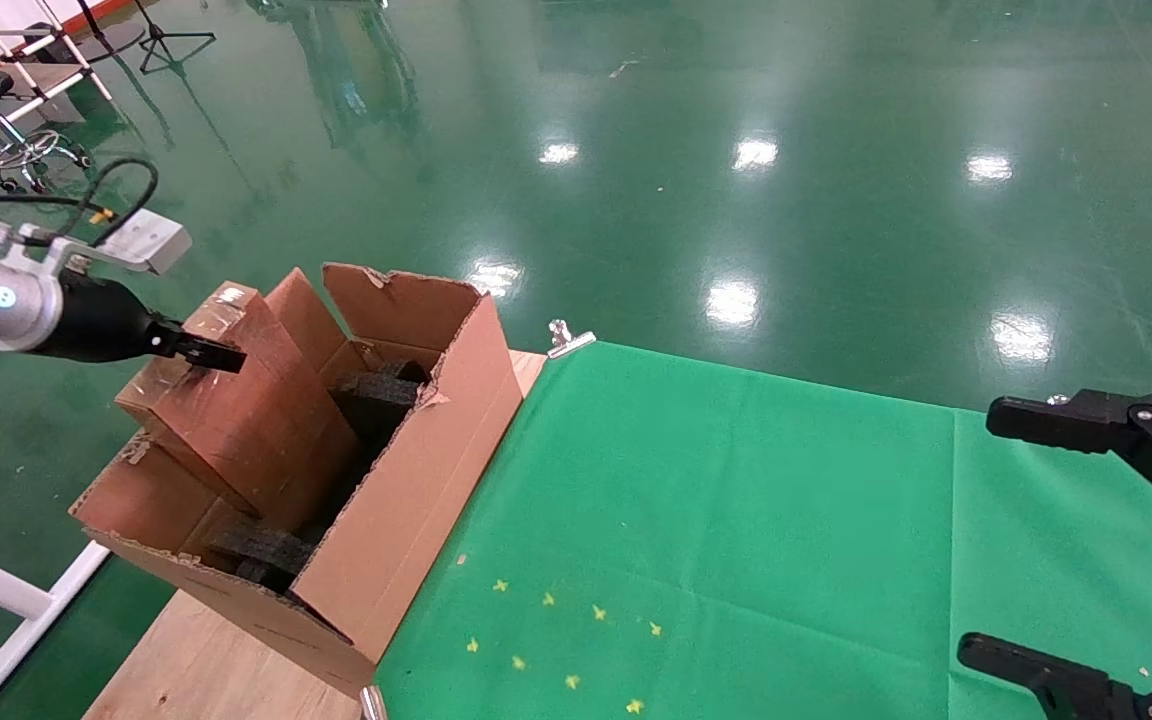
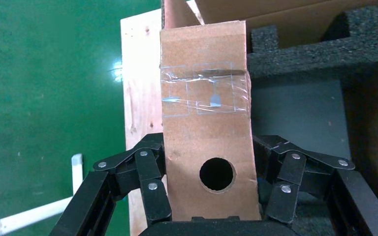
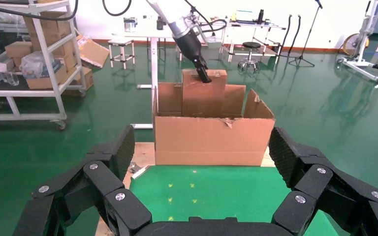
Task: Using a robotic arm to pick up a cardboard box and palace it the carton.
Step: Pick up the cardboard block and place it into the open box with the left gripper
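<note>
Cardboard box (image 1: 236, 400), small, brown and glossy with tape, hangs tilted inside the large ragged-edged corrugated carton (image 1: 416, 480), still being lowered in. The left gripper (image 2: 211, 196) has its jaws clamped on the box's top end; only the left wrist view shows the round hole there. The right gripper (image 1: 1096, 545), jaws wide apart, hangs over the green-covered worktop (image 1: 736, 520), well clear.

The cardboard box (image 1: 236, 410) hides its lower end inside the carton (image 1: 406, 500); the right claw (image 1: 1101, 540) is cut off by the head view's edge.
</note>
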You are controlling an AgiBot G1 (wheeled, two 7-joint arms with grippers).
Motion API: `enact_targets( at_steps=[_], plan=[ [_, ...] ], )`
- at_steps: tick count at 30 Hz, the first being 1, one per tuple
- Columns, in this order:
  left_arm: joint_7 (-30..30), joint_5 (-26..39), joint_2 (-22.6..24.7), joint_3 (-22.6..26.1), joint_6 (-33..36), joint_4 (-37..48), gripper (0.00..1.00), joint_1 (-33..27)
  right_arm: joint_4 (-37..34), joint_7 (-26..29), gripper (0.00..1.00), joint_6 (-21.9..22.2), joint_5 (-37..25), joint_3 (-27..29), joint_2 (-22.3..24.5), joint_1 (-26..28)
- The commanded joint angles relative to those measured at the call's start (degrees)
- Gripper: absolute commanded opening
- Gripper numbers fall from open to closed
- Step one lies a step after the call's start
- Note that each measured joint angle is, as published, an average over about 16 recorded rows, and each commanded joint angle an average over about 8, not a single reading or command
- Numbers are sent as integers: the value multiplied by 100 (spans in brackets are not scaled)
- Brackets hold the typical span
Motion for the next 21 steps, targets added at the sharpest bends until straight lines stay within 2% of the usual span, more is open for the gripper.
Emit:
enact_targets(
  at_steps=[1,21],
  plan=[
    [-97,-1,66,-5,-151,115,0,54,0,0,100,0,0,0,0,0],
    [294,-233,386,-157,-855,378,0,1064,0,-2,100,2,3,-4,2,1]
  ],
)
